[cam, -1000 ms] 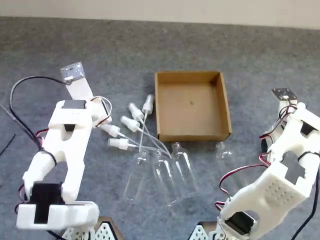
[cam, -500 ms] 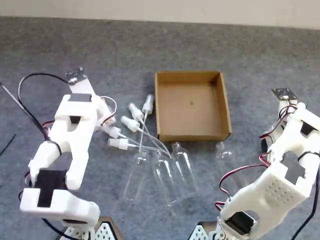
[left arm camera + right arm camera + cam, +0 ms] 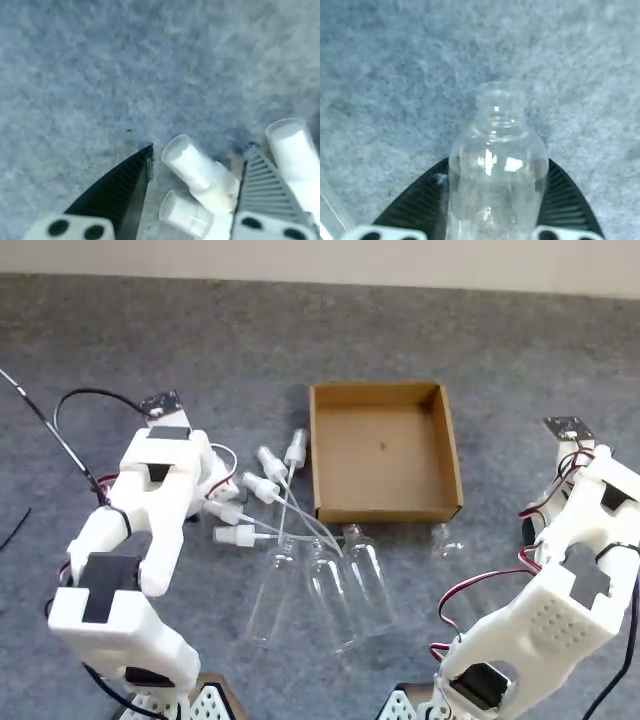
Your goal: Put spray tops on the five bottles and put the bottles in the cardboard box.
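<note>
Left wrist view first: my left pincer (image 3: pixel 200 152) is wide open and low over the grey carpet (image 3: pixel 90 75). One white spray top (image 3: pixel 197 169) lies right between its two fingers. The pincer holds nothing. A second top (image 3: pixel 181 214) lies touching the first one. A third top (image 3: pixel 294 147) sits just outside the pale finger.

I think my job now is to pick up one spray top. To do it well, I should close on only that one and keep the second top out of the bite. I should squeeze the fat cap part, not the thin tube, and go slowly so it does not roll or pop away. In the high view the thin tubes (image 3: pixel 300 520) cross each other. So I should lift straight up and gently, so the other tops are not dragged along.

My right pincer (image 3: pixel 497 172) has a clear bottle (image 3: pixel 496 145) between its black fingers. Both fingers press on the bottle's sides, so I judge it is grasping the bottle. The neck is open, with no top on it.

In the high view that bottle is well to the right of the cardboard box (image 3: pixel 385 512). Three more bottles (image 3: pixel 320 585) lie side by side on the carpet in front of the box.
</note>
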Controlling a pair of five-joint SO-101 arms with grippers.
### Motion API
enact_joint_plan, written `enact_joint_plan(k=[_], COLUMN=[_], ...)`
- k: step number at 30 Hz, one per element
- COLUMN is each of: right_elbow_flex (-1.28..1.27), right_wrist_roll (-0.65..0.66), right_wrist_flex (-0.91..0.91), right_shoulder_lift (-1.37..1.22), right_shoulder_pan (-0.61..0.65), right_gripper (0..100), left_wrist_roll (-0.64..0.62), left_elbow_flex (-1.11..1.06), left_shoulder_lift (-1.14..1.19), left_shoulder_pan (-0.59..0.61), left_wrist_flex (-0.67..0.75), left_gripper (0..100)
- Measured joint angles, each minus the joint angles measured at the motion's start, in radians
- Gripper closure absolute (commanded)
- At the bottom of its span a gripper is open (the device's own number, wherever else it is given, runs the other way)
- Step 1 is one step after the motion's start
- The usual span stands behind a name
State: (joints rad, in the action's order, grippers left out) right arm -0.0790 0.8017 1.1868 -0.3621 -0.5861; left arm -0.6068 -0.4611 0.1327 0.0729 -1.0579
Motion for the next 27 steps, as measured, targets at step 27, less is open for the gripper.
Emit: enact_joint_plan(k=[27], right_elbow_flex=[0.0], right_wrist_roll=[0.0], right_wrist_flex=[0.0], right_shoulder_lift=[0.0], right_shoulder_pan=[0.0], right_gripper=[82.0], left_wrist_roll=[0.396], left_elbow_flex=[0.591], left_shoulder_lift=[0.009], left_shoulder_pan=[0.015], left_wrist_flex=[-0.061], left_gripper=[95])
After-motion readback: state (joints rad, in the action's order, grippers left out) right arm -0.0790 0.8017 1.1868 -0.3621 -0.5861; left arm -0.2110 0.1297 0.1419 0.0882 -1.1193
